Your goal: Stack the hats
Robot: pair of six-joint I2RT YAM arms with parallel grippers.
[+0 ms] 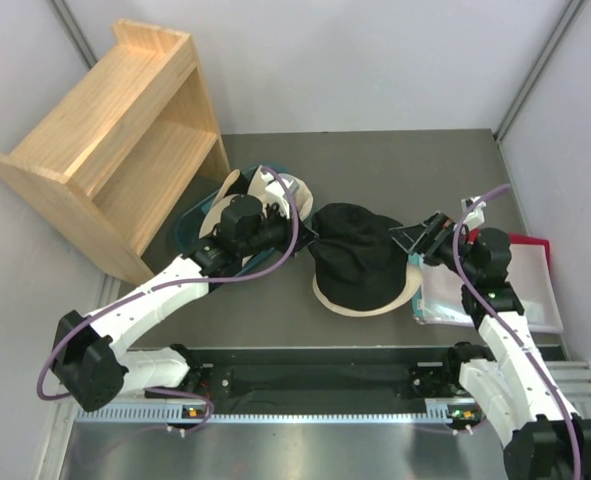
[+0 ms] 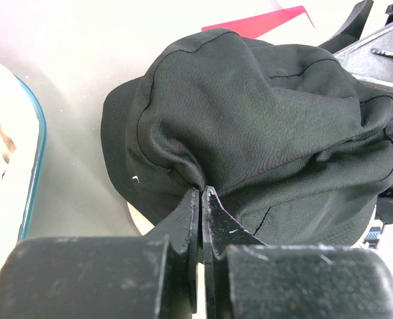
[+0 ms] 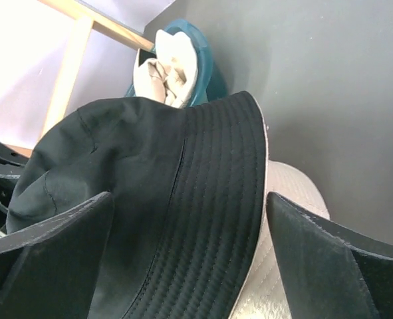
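Teal tub [image 3: 209, 74] holds cream hats [image 3: 173, 63]

The top hat [image 1: 353, 255] is plain black (rows of stitching ring its brim); the hat beneath [image 1: 375, 306] is cream-beige. The tub [image 1: 186, 230] is teal, the tabletop [image 1: 375, 160] dark grey.

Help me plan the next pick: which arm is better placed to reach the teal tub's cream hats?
Probably left: the left tool, shut on the black fabric bucket hat, is beside the teal plastic tub of cream fabric hats. The right tool stands open beyond the black hat.
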